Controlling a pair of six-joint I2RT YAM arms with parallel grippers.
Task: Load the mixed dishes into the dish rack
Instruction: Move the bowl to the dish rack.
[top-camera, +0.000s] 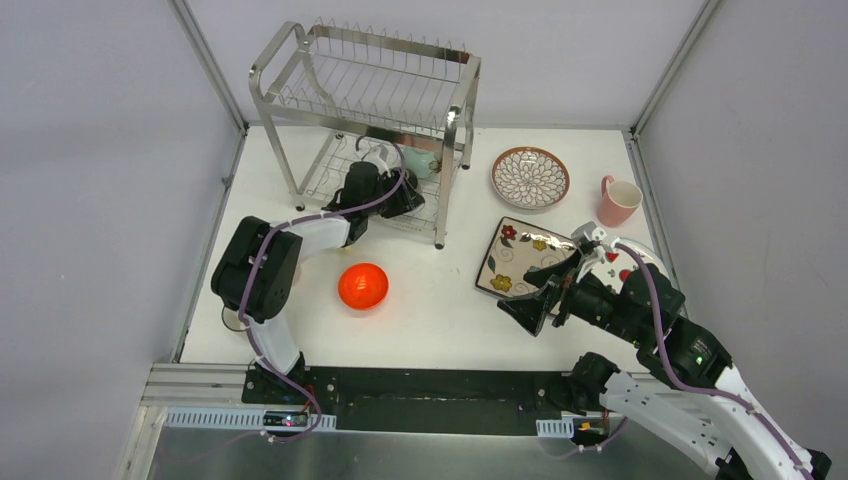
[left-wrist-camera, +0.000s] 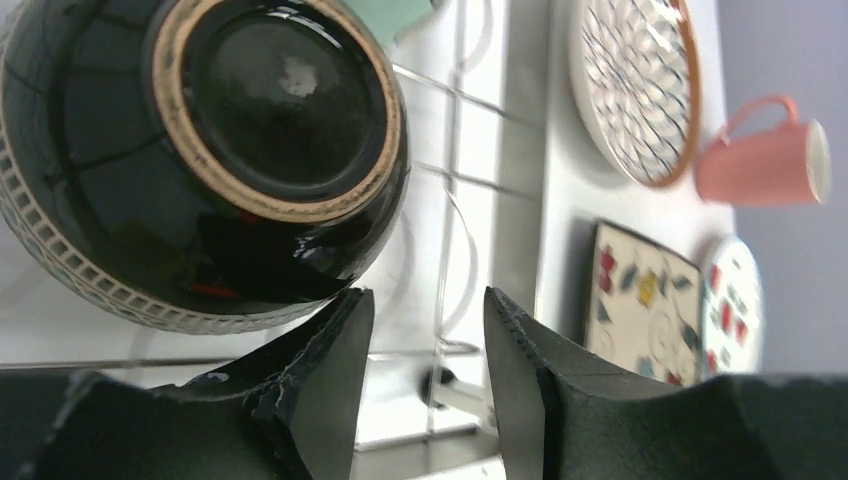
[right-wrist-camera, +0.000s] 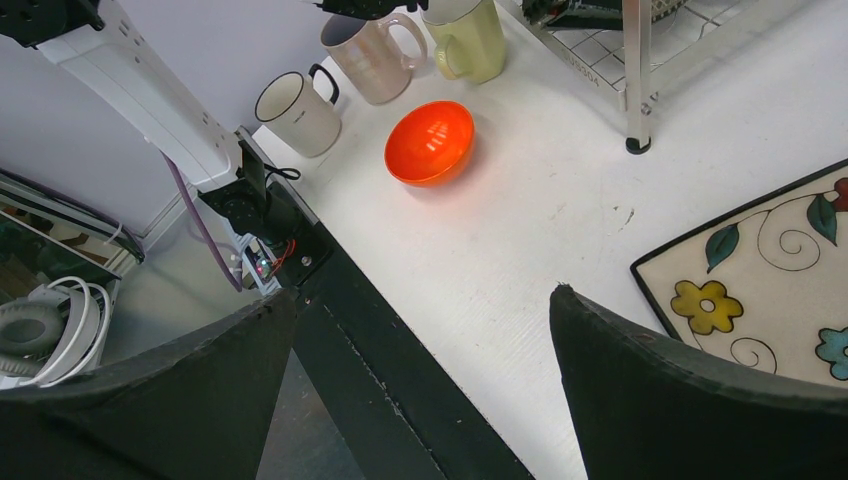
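The steel dish rack stands at the back. My left gripper reaches into its lower tier, open, with only rack wire showing between the fingers. An upturned glossy black bowl lies against the left finger, and a mint bowl sits behind it. The orange bowl rests on the table in front of the rack. My right gripper hangs open over the table, beside the square floral plate. A white red-marked plate lies partly under the right arm.
A petal-pattern plate and a pink mug sit at the back right. A white mug, a tan mug and a yellow-green mug stand by the left arm. A rack leg rises near the orange bowl.
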